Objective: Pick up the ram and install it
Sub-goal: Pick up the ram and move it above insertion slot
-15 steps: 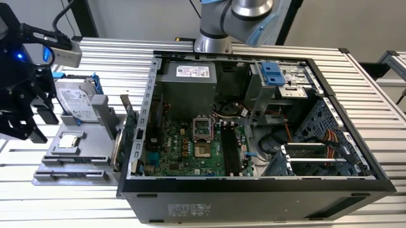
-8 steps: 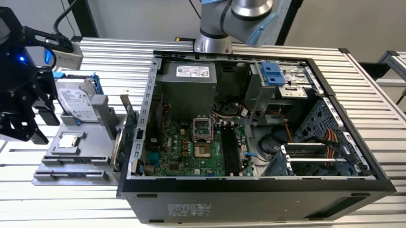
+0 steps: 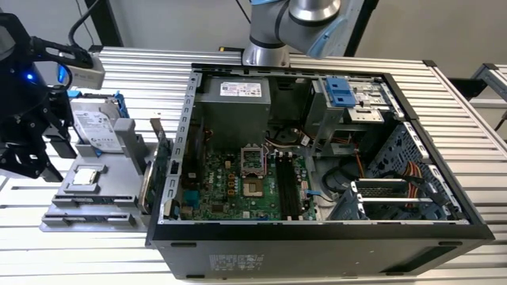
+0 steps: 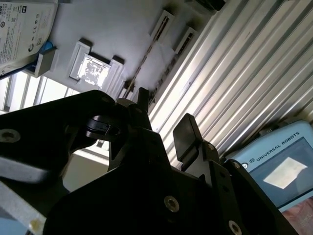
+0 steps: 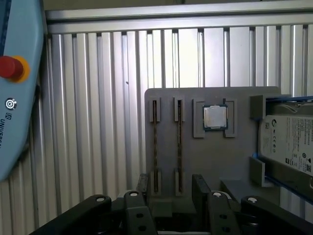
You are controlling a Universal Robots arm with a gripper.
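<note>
Two ram sticks stand on edge in slots of a grey holder [image 5: 210, 166]: one ram stick [image 5: 155, 147] and a second [image 5: 179, 147] beside it. They show as thin dark lines [image 4: 146, 61] in the second wrist view. My gripper [image 5: 172, 193] hangs open above the holder's near end, apart from the sticks, with nothing between its fingers [image 4: 185, 133]. In the exterior view the gripper [image 3: 32, 169] is at the far left, over the holder [image 3: 119, 154].
The holder also carries a processor chip [image 5: 215, 117] and a hard drive [image 5: 288, 142]. An open computer case [image 3: 317, 237] lies to the exterior view's right, with long black motherboard slots [image 3: 287, 184]. A green card [image 3: 154, 166] stands beside the case. A teach pendant [image 4: 279, 171] lies nearby.
</note>
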